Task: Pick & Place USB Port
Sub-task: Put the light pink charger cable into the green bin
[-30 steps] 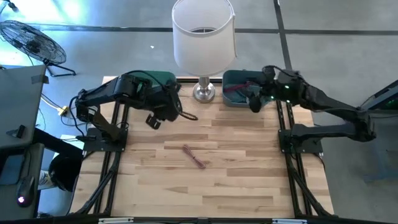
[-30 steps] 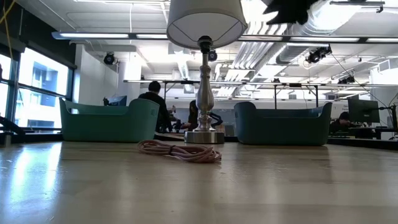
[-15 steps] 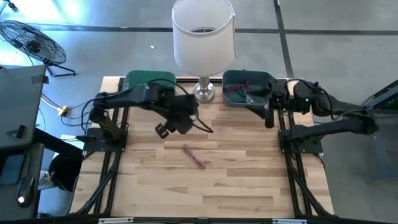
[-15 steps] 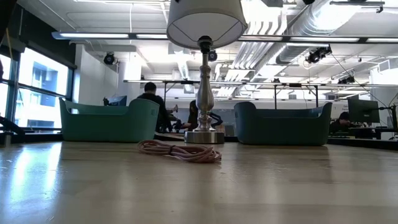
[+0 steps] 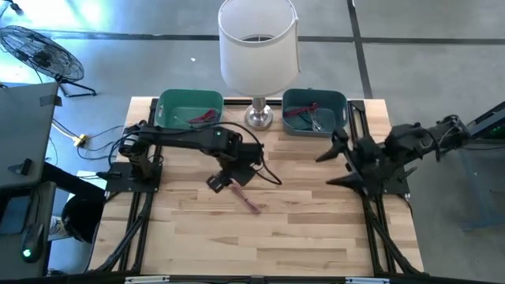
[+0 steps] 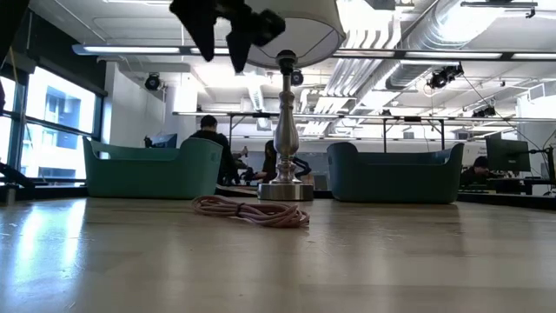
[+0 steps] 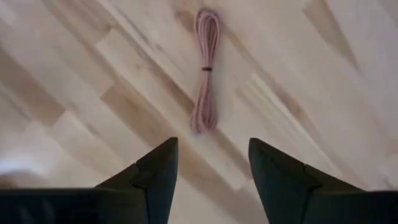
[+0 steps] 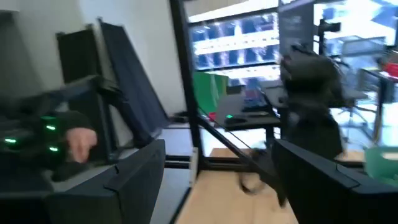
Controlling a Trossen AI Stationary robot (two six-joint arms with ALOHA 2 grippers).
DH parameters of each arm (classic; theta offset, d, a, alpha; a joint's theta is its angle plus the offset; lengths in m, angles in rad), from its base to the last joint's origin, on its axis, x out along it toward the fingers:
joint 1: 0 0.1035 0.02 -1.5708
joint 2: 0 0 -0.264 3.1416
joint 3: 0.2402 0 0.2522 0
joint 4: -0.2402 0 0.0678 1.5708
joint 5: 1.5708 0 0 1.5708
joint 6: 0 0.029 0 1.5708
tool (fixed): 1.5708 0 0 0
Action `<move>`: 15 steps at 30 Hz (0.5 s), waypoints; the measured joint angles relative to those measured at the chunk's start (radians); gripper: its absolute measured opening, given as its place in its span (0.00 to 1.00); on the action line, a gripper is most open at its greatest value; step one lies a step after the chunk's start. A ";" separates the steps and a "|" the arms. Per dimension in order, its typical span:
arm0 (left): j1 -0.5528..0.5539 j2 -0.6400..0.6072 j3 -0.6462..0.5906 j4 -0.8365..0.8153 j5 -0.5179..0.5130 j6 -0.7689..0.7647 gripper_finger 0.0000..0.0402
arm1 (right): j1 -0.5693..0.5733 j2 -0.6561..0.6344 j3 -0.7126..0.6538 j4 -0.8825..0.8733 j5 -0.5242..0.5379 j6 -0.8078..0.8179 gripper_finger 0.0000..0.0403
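The USB cable (image 5: pixel 246 199) is a pink coil tied at its middle, lying flat on the wooden table near its centre; it also shows in the low view (image 6: pixel 252 211). My left gripper (image 5: pixel 221 180) hangs open above the cable, a little to its far left, pointing steeply down. In the left wrist view the cable (image 7: pixel 206 68) lies beyond the spread fingertips of my left gripper (image 7: pixel 211 162). My right gripper (image 5: pixel 335 164) stands open at the table's right side, pointing level and holding nothing.
A green bin (image 5: pixel 189 110) and a teal bin (image 5: pixel 314 112), each holding cables, stand at the far edge. A lamp (image 5: pixel 258 47) with a white shade stands between them. Bare wood lies around the cable and toward the near edge.
My left gripper has gone from beside the green bin toward the table's middle and down, tipping from slanting to nearly straight down above the cable. My right gripper has swung away from the teal bin toward the right edge and near side. The cable has stayed where it was.
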 joint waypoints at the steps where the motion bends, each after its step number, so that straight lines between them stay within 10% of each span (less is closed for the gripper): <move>1: 0.000 0.000 -0.021 0.020 0.010 -0.022 0.48 | 0.021 -0.002 0.000 0.002 0.009 -0.002 0.71; 15: -0.008 0.001 -0.072 0.196 -0.018 -0.565 0.48 | 0.163 -0.017 0.000 0.016 -0.021 -0.015 0.71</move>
